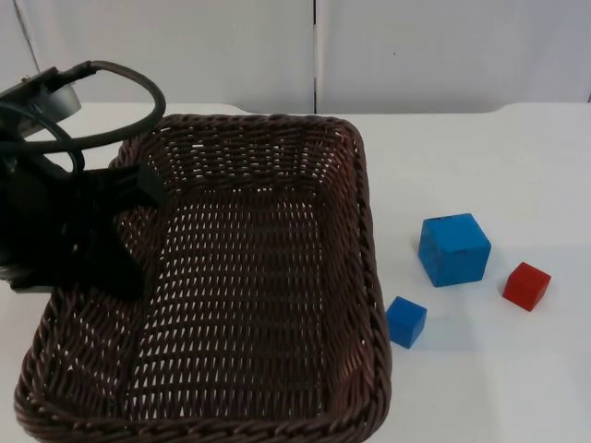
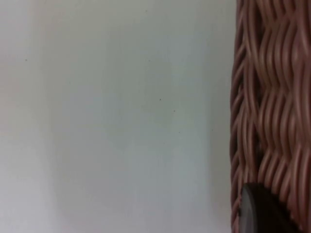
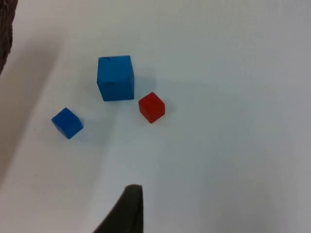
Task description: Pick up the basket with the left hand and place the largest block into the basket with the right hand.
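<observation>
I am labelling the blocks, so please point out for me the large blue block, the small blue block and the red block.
large blue block [image 1: 454,249], top view, on its front face.
small blue block [image 1: 405,321], top view, on its top face.
red block [image 3: 151,107], right wrist view, on its middle.

No legible text, label, brand, number or sign is to be found on any surface shown.
</observation>
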Available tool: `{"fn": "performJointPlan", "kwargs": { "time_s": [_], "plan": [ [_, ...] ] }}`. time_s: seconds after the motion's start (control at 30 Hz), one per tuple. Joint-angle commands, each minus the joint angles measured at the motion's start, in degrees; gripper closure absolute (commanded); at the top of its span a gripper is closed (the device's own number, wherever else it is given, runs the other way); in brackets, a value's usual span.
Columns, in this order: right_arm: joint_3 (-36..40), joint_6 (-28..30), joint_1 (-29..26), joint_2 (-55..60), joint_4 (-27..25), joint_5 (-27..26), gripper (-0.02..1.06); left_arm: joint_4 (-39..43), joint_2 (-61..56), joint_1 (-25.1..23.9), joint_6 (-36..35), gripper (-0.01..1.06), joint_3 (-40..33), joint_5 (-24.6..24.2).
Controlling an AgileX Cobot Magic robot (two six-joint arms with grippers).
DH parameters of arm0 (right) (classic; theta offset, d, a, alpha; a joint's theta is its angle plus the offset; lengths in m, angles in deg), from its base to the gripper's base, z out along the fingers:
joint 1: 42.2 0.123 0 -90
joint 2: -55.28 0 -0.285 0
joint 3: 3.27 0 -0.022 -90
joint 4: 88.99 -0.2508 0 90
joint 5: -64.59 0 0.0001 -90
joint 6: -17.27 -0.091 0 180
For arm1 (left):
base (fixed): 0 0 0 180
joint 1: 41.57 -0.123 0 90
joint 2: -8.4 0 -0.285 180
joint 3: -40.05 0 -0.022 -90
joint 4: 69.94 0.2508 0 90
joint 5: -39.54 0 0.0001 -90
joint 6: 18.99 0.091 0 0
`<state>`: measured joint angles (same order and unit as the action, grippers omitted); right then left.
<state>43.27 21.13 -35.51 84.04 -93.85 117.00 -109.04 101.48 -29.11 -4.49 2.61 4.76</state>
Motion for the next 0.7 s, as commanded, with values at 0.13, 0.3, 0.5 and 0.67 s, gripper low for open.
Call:
{"fn": "performJointPlan", "kwargs": {
  "time_s": [0.13,0.3,0.5,0.67],
  "plan": [
    [-0.45,0.45,-0.33,7.92,-0.19,-7.17,-0.01,-1.99,-0.77,0.16,0.67,1.05,-0.10,-0.45],
    [-0.45,0.45,-0.22,15.51,-0.23,-12.50,-0.01,-1.99,-0.77,0.16,0.67,1.05,-0.10,-0.45],
    [-1.24,0.45,-0.22,20.86,-0.35,-14.98,-0.01,-1.99,-0.66,0.16,0.82,1.05,-0.10,-0.45],
    [-5.44,0.45,-0.22,28.59,-0.35,-14.60,-0.01,-1.99,-0.66,0.16,0.96,1.05,-0.10,-0.33]
  ]
}}
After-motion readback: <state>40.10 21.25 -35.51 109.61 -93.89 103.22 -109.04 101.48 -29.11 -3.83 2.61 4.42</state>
